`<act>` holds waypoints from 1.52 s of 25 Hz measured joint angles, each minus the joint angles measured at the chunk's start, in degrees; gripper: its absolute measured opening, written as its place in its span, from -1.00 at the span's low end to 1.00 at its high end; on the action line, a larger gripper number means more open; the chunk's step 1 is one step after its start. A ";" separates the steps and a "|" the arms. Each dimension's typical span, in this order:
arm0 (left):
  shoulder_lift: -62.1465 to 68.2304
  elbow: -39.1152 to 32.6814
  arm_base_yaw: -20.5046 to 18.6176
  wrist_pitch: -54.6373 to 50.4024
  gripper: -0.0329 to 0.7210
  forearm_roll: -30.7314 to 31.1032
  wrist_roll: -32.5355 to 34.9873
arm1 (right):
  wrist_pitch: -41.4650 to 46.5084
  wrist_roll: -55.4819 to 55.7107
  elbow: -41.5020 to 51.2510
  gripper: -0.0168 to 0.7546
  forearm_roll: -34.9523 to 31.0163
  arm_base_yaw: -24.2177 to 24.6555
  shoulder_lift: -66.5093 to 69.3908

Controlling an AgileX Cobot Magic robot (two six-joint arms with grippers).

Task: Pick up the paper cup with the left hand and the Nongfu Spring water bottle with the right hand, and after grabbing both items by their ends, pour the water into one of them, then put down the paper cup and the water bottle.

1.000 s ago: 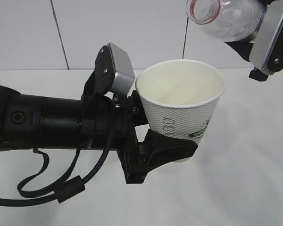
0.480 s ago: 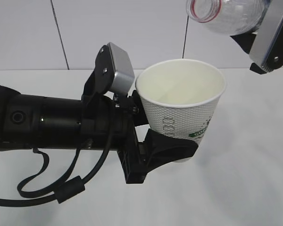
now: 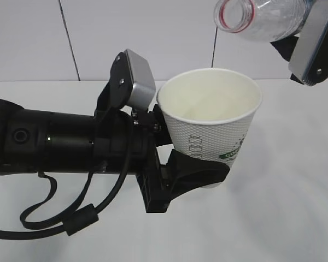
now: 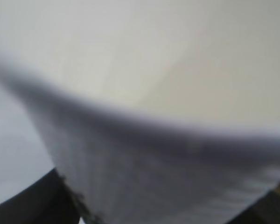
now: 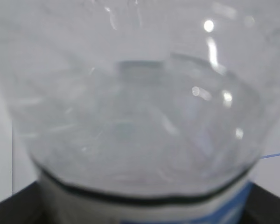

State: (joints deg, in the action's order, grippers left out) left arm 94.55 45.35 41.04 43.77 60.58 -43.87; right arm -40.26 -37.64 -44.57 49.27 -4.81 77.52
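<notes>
Cup and bottle both in hand
My left gripper (image 3: 194, 164) clamps the cup (image 3: 210, 128), no water seen inside; right gripper (image 3: 303, 38) grips the tipped bottle (image 3: 257, 19) upper right.

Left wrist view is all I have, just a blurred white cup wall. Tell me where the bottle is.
Observer: The Nongfu Spring water bottle is tipped on its side, up and to the right of the paper cup, with its open mouth pointing left.
Operator: Report whether it is pouring.
Observer: No stream shows between the mouth and the cup rim in the exterior view.
Operator: Confirm both grips.
Observer: The left gripper clasps the cup low on its wall, cup upright and off the table. The right gripper holds the bottle's body.
</notes>
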 joint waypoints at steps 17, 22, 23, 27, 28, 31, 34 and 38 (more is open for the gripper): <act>0.00 0.00 0.00 0.02 0.49 0.00 0.00 | -0.85 -2.64 0.00 0.32 0.00 0.00 0.00; 0.00 0.00 0.00 0.12 0.48 0.00 0.00 | -0.85 -2.84 0.00 0.32 0.00 0.00 0.00; 0.00 0.00 0.00 0.12 0.48 0.00 0.00 | -0.85 -2.99 0.00 0.32 0.00 0.00 0.00; 0.00 0.00 0.00 0.25 0.48 0.00 0.00 | -0.85 -4.18 0.00 0.32 0.00 0.00 0.00; 0.00 0.00 0.00 0.25 0.48 0.00 0.00 | -0.85 -4.27 0.00 0.32 0.00 0.00 0.00; 0.00 0.00 0.00 0.25 0.48 0.00 0.00 | -0.85 -4.40 0.00 0.32 0.00 0.00 0.00; 0.00 0.00 0.00 0.25 0.48 0.00 0.00 | -0.85 -4.51 0.00 0.32 0.00 0.00 0.00; 0.00 0.00 0.00 0.25 0.48 0.00 0.00 | -0.85 -4.51 0.00 0.32 0.00 0.00 0.00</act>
State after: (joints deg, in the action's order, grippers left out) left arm 94.55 45.35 41.04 44.02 60.58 -43.87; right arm -41.11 -42.15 -44.57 49.27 -4.81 77.52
